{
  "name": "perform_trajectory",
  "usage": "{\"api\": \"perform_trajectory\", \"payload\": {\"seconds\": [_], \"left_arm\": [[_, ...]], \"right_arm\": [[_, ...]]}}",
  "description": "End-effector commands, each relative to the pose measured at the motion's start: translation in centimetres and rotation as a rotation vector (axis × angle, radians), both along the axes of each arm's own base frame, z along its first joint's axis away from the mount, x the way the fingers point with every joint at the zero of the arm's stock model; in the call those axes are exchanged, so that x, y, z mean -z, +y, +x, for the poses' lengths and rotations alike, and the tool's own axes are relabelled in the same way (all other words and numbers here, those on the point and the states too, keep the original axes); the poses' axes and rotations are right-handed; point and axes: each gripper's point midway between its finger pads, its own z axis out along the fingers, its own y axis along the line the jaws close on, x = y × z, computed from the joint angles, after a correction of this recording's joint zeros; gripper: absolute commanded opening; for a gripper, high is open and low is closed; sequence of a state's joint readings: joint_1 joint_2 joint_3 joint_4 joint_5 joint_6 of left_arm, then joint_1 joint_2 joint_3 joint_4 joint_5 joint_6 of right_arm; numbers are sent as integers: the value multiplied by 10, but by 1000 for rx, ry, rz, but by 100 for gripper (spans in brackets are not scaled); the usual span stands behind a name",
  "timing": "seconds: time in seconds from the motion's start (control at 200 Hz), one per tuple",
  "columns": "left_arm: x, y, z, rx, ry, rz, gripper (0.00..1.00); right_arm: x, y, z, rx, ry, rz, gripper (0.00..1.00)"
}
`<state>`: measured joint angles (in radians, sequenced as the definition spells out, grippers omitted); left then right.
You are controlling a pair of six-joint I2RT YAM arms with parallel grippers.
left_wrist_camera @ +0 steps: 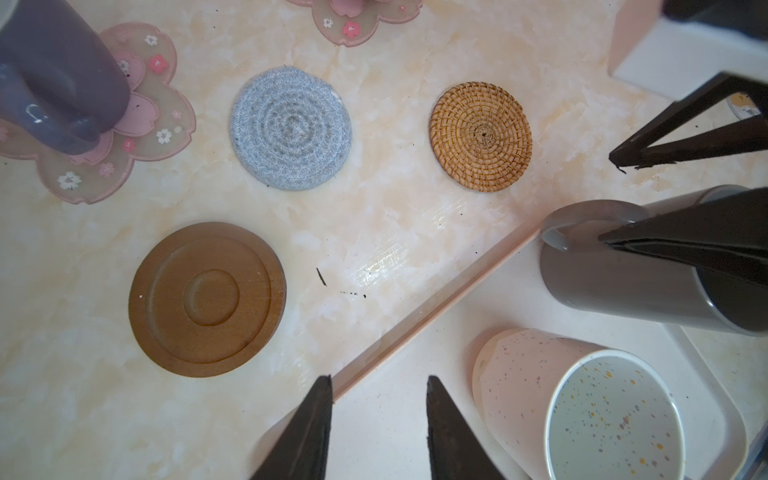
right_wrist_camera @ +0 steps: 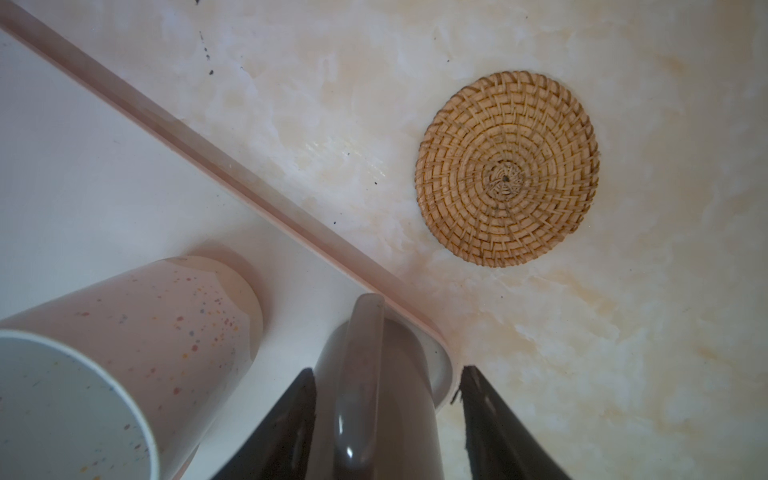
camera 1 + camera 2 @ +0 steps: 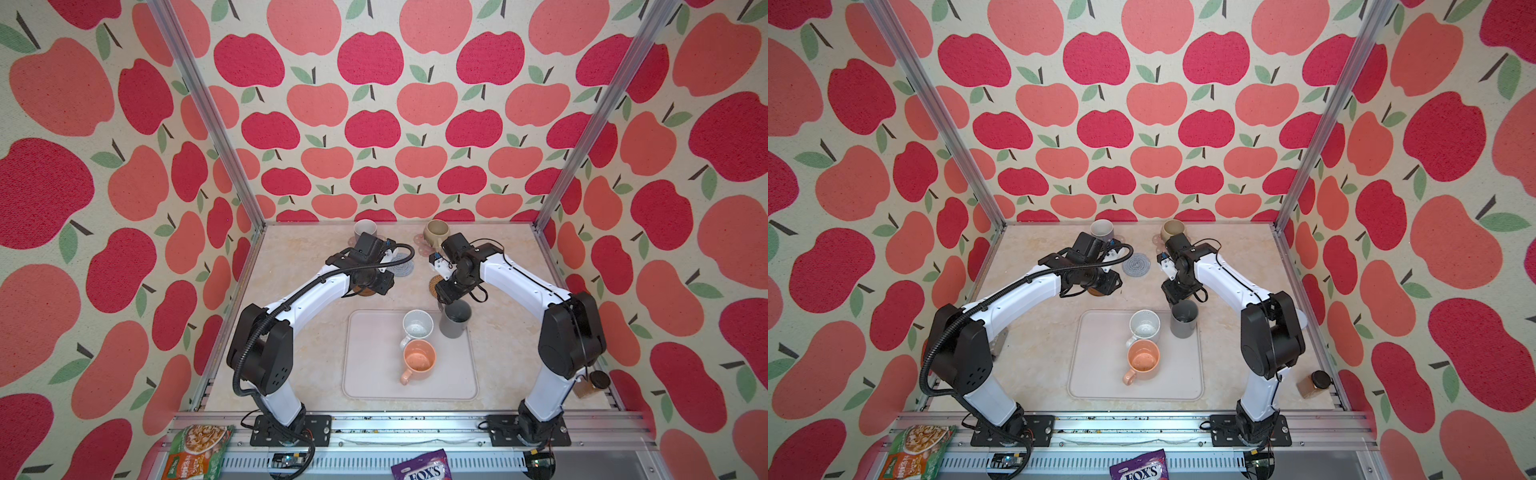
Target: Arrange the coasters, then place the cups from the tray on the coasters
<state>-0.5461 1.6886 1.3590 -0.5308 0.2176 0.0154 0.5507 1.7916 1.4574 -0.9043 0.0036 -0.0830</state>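
The right gripper (image 2: 388,369) is hanging over the 1 o'clock corner of the tray (image 3: 370,370), its jaws standing partly open on either side of the dark grey mug (image 3: 455,320). One finger is lying close along the mug's wall and a gap is showing at the other, so nothing is clamped. That mug is standing upright, mouth up, its handle turned toward the tray's far rim. The left gripper (image 1: 378,380) is hovering over that rim at about 11 o'clock, jaws partly apart and holding nothing.

Also on the tray, the white speckled mug (image 3: 417,325) and the peach mug (image 3: 419,359) are standing upright, both handles pointing to 7 o'clock. At the far edge of the table (image 3: 316,353), the lavender mug (image 3: 365,227) is sitting on a pink flower coaster (image 1: 158,137) at 11 o'clock. The beige mug (image 3: 435,229) is sitting on the second flower coaster (image 3: 418,240) at 1 o'clock. The blue-grey woven coaster (image 1: 291,129), rattan coaster (image 1: 481,136) and brown wooden disc (image 1: 205,299) are lying bare.
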Motion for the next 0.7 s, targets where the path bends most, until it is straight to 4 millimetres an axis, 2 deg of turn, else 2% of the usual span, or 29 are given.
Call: {"api": "perform_trajectory", "payload": {"seconds": [0.0,0.21,0.32,0.485,0.695], "left_arm": [[-4,5,-7,-4,14,-5,40],[-6,6,-13,-6,17,0,40],[-6,3,-20,6,17,20,40],[-8,-3,-34,32,7,65,40],[-6,-22,-56,62,-17,118,40]], "right_arm": [[7,-13,-3,0,23,-97,58],[11,-26,4,70,17,-163,54],[7,-24,6,132,20,-106,51],[-2,-32,6,244,7,-40,48],[-10,-45,-4,361,-10,59,51]]}}
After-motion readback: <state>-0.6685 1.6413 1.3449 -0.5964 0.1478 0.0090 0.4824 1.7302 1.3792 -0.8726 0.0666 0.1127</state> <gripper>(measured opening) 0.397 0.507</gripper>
